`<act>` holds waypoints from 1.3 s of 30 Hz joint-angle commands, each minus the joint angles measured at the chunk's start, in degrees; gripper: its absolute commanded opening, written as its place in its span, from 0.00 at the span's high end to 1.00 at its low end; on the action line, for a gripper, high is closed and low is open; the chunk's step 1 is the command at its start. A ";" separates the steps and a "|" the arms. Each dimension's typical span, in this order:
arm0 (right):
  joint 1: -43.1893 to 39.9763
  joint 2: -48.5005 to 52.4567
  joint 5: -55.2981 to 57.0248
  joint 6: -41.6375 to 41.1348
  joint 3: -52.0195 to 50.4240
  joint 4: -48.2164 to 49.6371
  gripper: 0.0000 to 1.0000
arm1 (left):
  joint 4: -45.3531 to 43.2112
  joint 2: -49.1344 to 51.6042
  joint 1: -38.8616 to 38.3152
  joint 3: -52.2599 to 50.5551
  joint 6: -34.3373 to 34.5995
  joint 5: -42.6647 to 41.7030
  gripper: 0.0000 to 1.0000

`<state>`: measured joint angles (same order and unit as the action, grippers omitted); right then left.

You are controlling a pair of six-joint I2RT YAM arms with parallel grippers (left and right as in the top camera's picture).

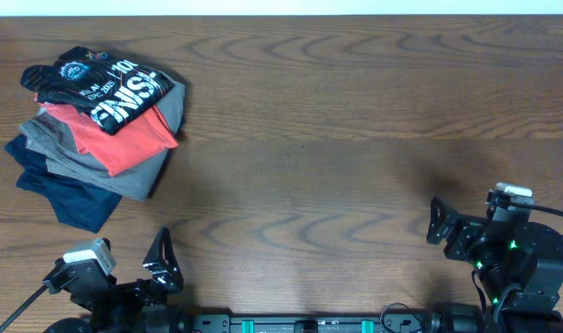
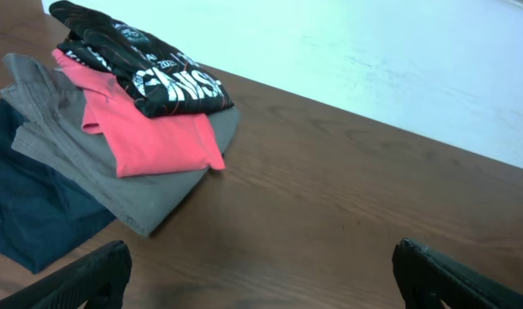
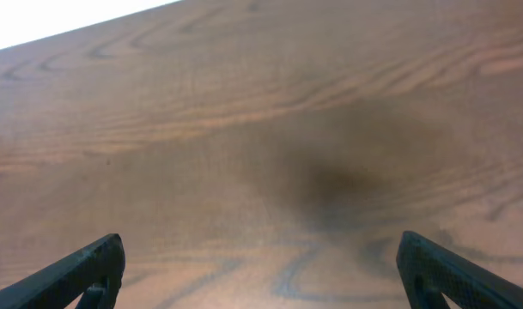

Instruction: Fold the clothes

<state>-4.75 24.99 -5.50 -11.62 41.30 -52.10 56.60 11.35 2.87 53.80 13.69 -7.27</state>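
Note:
The clothes, a black jersey [image 1: 105,81] with bold white lettering, lie crumpled on top of a garment pile at the table's far left. In the left wrist view the jersey [image 2: 145,64] is at the upper left, well ahead of my left gripper [image 2: 261,275]. That gripper is open, with only bare wood between its fingers. One of its fingers [image 1: 161,262] shows near the front edge. My right gripper [image 3: 261,270] is open over bare wood at the front right, far from the pile. One of its fingers [image 1: 436,222] shows overhead.
Under the jersey lie a red shirt [image 1: 133,139], a grey garment [image 1: 101,162] and a navy one [image 1: 59,190], stacked and fanned out. The wooden table [image 1: 336,139] stretches right of the pile. A white surface borders its far edge.

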 commanded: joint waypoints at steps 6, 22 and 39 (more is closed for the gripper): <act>0.04 -3.82 1.81 4.42 -1.40 1.29 0.01 | -0.09 -0.26 -0.17 -0.48 0.52 0.46 0.02; 4.61 -24.70 -0.96 9.68 -28.46 35.56 0.01 | -0.09 -0.26 -0.17 -0.48 0.52 0.46 0.02; 4.57 -24.61 -0.31 13.16 -40.98 48.39 0.01 | -0.09 -0.26 -0.17 -0.48 0.52 0.46 0.02</act>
<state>-0.71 0.69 -5.76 0.54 0.38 -3.55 56.60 11.35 2.87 53.52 13.69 -7.27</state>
